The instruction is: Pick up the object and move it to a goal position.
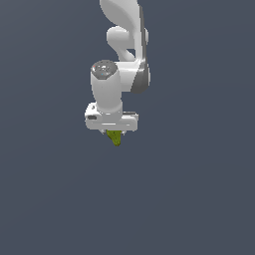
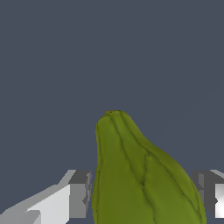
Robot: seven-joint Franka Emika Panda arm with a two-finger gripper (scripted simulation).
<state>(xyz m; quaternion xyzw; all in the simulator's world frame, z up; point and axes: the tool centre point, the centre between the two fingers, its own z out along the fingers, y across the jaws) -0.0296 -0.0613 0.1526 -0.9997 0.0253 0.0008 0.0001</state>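
Note:
The object [image 1: 115, 137] is a small olive-green, lumpy item tapering to a point. In the exterior view it sticks out below the white gripper [image 1: 115, 133], near the middle of the picture. In the wrist view the object [image 2: 140, 175] fills the space between the two grey fingertips [image 2: 79, 192], which stand against both its sides. The gripper [image 2: 142, 194] is shut on it. The fingers are mostly hidden behind the hand in the exterior view. I cannot tell how high the object is above the floor.
A plain dark grey-blue surface [image 1: 199, 199] fills both views. The white arm [image 1: 124, 45] comes down from the top of the exterior view. No other objects or goal marker show.

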